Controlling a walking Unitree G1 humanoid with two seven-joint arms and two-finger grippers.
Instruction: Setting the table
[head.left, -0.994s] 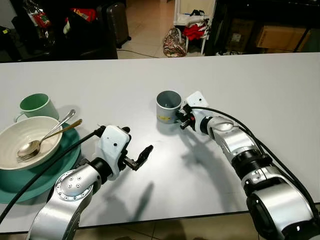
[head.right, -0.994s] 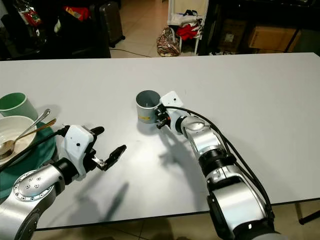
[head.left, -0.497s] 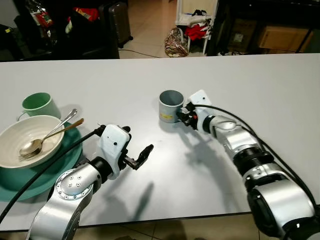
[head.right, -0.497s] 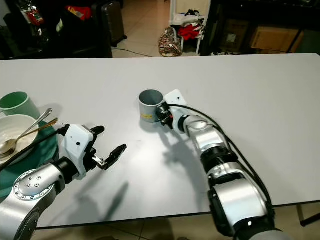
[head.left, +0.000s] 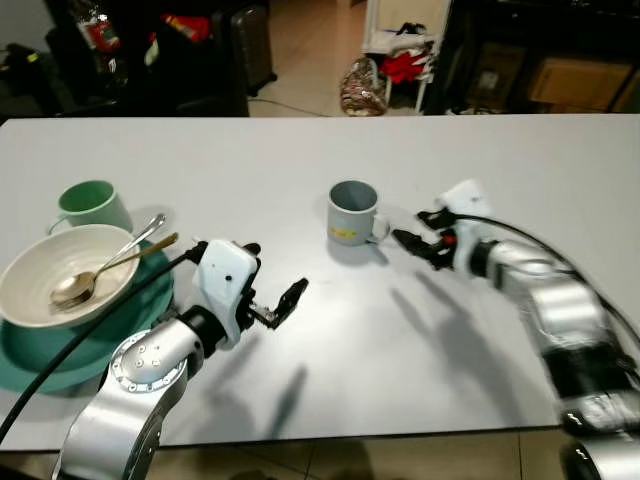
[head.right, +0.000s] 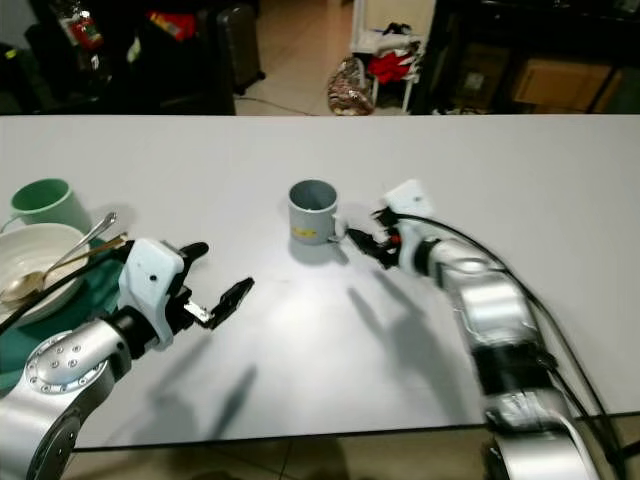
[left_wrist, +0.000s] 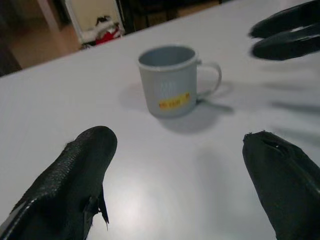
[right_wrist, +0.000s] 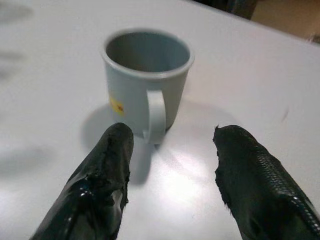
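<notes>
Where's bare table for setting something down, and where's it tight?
Free: the far strip of the table behind the grey mug, and the near middle between the left tool and the right tool. Crowded: the robot's left edge, where the green cup, the bowl with spoons and the teal plate cluster.

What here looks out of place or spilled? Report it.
Nothing is spilled or tipped. The grey mug stands upright; the right gripper is open beside its handle. Spoons rest in the white bowl on the teal plate.
</notes>
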